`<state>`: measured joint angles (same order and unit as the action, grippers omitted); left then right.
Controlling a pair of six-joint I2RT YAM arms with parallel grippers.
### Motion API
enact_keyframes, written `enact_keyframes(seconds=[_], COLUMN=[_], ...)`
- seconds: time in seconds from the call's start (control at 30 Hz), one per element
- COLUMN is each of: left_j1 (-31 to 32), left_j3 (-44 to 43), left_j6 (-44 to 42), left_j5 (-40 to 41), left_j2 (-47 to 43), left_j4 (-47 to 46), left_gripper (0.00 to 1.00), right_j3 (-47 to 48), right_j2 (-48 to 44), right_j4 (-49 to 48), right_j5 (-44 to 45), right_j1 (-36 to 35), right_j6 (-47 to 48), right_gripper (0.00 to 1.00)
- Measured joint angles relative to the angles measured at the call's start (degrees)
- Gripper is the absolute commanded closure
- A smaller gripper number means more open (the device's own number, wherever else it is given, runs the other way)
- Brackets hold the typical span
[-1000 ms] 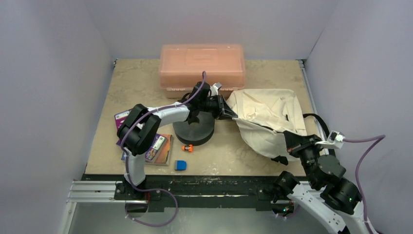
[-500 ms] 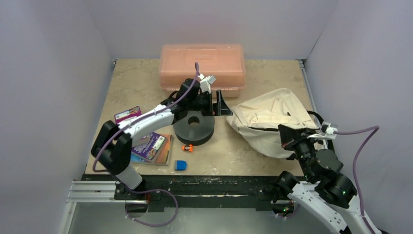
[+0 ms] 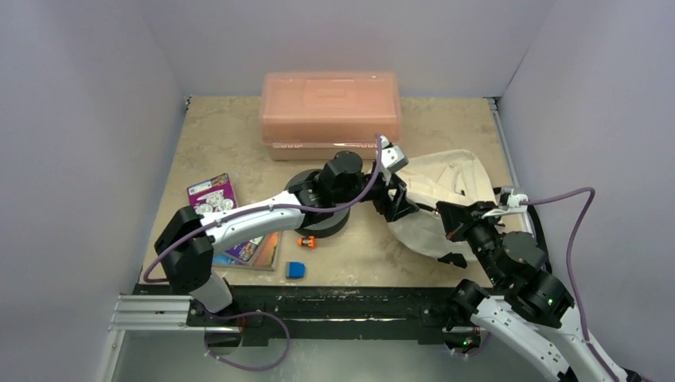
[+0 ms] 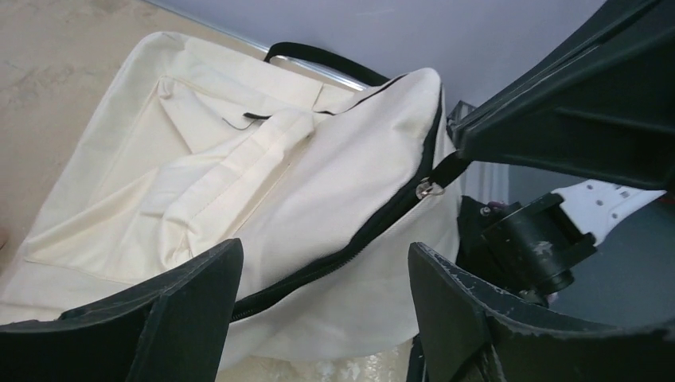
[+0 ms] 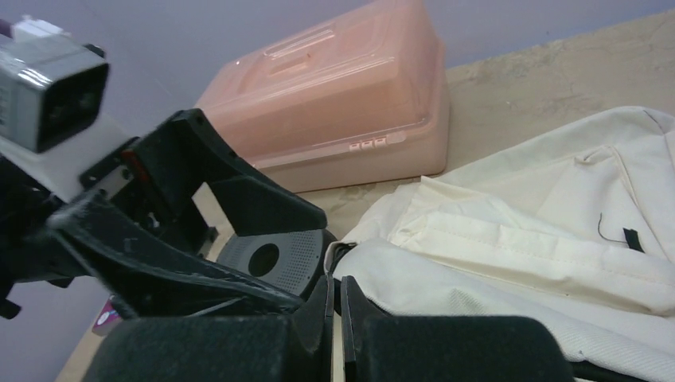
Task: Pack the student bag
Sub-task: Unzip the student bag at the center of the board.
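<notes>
The cream student bag [image 3: 446, 179] lies at the right of the table, its black zip line running across the left wrist view [image 4: 318, 159]. My left gripper [image 3: 402, 207] hangs open at the bag's left edge. Its jaws [image 4: 324, 255] stand wide on either side of the zip line, and nothing is held. My right gripper [image 3: 447, 221] is shut on the zip's pull tab. In the right wrist view its fingers [image 5: 335, 282] pinch the pull tab of the zip [image 5: 557, 239].
A salmon-pink plastic box [image 3: 330, 107] stands at the back. Under the left forearm sits a grey disc [image 3: 314, 227]. Books [image 3: 211, 195] lie at the left. A small orange piece [image 3: 306, 241] and a blue block [image 3: 295, 270] rest near the front edge.
The left gripper let go of the bag's left edge and opened. It then swung right and nearer, to the zip side. The right gripper drew the zip's pull tab leftwards.
</notes>
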<state>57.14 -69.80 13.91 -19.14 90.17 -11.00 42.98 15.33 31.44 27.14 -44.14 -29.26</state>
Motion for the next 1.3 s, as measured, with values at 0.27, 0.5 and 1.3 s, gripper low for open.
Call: enact_keyframes(seconds=[0.27,0.5,1.3], left_j1=[-0.4,-0.4,-4.4], left_j3=[-1.6,-3.7,21.7], left_j6=[-2.8,-2.7,-2.5], left_j5=[-1.2,-4.0,-6.4], left_j2=[5.9,7.5,-10.3], left_j4=[-0.1,-0.4,-12.8], left_gripper=[0.31,1.00,0.49], right_j3=[0.0,0.3,5.1], right_j2=[0.0,1.3,-9.5], right_j4=[-1.1,-0.5,25.3], right_j5=[-1.4,0.4,28.8], right_j1=[0.0,0.0,-0.4], right_j6=[0.2,-1.1,-32.4], right_gripper=[1.00,1.00,1.00])
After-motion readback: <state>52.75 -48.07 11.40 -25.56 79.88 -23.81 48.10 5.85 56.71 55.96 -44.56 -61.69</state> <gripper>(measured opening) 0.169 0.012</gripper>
